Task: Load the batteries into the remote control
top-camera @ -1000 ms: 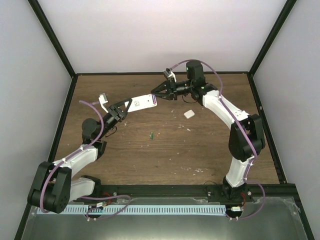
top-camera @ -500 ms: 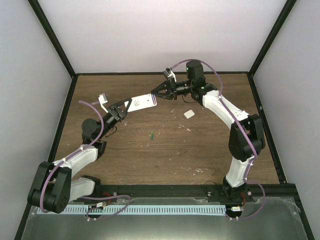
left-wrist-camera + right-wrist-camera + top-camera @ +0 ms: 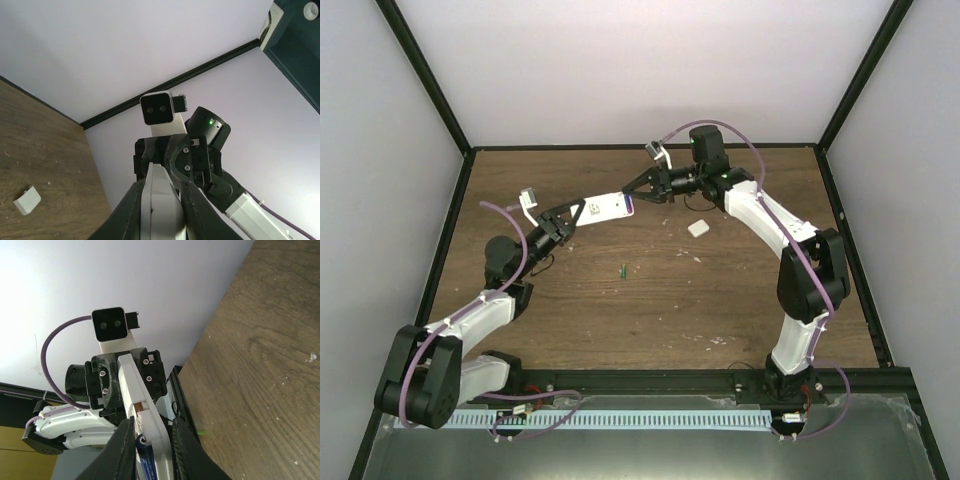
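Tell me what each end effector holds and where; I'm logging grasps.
The left end effector clamps the remote control by one end. The right end effector flanks the opposite end, where a battery sits; whether it grips is unclear.

The table (image 3: 720, 300) was brown wood with visible grain, matt and flecked with pale specks. The remote (image 3: 610, 207) was smooth white plastic with a faint sheen, and the battery (image 3: 142, 455) in it looked glossy. The walls (image 3: 640, 70) were plain and matt.
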{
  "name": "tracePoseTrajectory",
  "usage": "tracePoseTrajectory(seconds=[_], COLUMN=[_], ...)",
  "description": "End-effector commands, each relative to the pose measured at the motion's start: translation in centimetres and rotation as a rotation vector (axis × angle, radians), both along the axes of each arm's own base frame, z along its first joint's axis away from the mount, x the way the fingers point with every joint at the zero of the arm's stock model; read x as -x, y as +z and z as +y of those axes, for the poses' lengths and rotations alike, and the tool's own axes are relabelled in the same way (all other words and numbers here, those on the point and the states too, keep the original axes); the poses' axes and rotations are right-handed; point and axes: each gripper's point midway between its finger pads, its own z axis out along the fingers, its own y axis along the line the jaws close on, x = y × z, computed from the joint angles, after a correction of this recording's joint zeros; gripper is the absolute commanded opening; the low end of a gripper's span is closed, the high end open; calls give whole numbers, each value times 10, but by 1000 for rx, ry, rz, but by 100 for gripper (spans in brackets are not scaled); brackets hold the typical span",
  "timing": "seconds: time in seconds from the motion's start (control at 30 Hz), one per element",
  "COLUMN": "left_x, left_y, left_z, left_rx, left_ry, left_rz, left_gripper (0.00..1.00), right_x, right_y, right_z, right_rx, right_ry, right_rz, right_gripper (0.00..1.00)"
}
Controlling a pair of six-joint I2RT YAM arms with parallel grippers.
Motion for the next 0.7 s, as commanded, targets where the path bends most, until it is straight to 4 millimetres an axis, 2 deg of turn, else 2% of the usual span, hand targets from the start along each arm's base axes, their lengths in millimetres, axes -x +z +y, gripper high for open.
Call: tracePoseTrajectory(seconds=[0.0,0.23,0.33,0.5,0.67], left_x=[1,2,2,-1,-10], left_y=[12,14,13,4,-14], left_z=[7,8,8,10,31], left_rx=[10,12,7,-18,-122], left_ry=[44,50,52,69,153], left_rz=[-46,-45,-40,-16,55], left_gripper=[0,0,0,0,0], right_x=[16,14,9,0,-19], right_y=[2,1,-2,7,26], right_z=[5,3,1,-1,-20], right_rx=[10,36,62,86,177], right_ry=[40,12,-16,-70,-219], right_rz=[-39,-120,-177,-249,-363], right_gripper=[12,7,8,17,32])
